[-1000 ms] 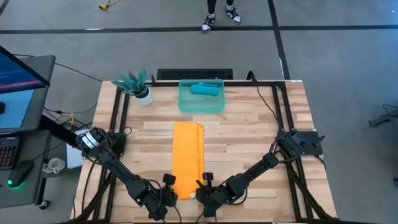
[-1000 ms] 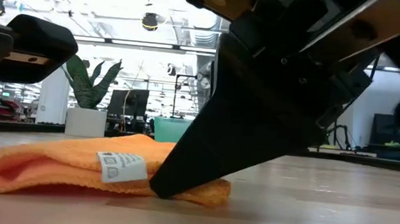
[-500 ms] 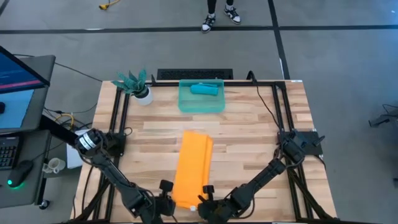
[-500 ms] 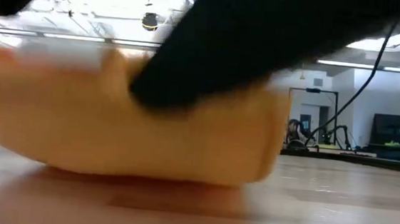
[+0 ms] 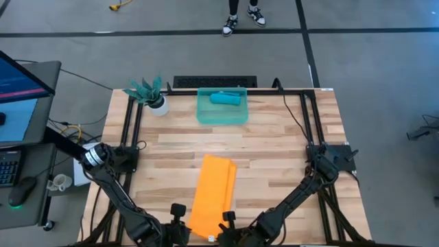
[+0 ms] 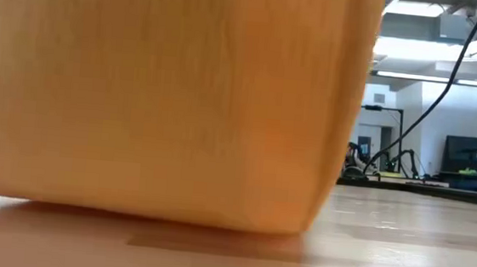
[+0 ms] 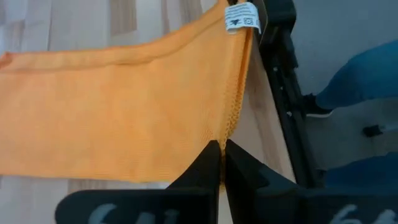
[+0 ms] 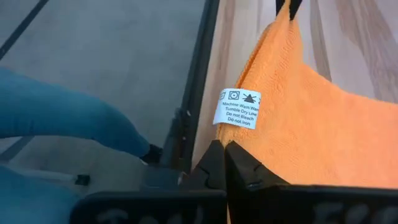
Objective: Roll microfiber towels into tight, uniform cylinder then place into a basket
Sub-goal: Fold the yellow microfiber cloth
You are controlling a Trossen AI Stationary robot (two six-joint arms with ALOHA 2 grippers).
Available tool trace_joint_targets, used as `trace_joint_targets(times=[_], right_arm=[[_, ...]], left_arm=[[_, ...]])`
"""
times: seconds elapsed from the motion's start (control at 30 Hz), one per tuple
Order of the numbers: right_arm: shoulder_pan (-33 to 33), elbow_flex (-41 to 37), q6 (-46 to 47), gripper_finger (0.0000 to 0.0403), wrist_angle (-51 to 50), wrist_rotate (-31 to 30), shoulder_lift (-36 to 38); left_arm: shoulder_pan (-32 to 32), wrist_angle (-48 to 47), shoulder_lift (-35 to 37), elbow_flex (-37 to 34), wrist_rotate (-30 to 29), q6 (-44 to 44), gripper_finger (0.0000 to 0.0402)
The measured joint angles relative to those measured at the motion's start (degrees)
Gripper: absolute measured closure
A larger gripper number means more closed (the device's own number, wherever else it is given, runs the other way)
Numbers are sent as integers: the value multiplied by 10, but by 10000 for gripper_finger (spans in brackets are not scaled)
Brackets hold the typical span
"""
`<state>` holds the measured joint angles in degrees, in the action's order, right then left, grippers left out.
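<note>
Two tools pinching orange towel (image 5: 212, 195) corners

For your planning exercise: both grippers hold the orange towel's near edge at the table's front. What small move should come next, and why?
Probably fold that edge forward, towards the basket, to start the roll. The left gripper and right gripper are both shut on the orange towel, whose near edge is lifted while the rest lies flat and unrolled.

A white care label (image 8: 237, 108) sewn to the edge of the orange towel (image 8: 311, 124) carries small symbols and the words "Machine Wash Warm, Tumble Dry Low, Do not Bleach, Do not Iron". No other text can be read.
</note>
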<state>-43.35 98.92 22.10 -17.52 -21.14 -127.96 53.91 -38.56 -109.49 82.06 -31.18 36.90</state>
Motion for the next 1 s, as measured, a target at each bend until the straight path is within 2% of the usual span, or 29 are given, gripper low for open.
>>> trace_joint_targets(times=[0.2,0.33,0.5,0.77,1.0], right_arm=[[-9,48,0,397,-54,-2,1],[-8,76,0,397,-110,-9,1],[-3,93,0,396,-190,-52,2],[26,93,30,396,-273,-69,2],[64,84,66,397,-332,-73,2]], left_arm=[[1,-33,0,29,-5,19,401],[1,-91,0,61,-36,19,401],[0,-159,0,88,-79,13,401],[-34,-197,1,69,-82,20,401],[-90,-216,2,28,-86,0,401]])
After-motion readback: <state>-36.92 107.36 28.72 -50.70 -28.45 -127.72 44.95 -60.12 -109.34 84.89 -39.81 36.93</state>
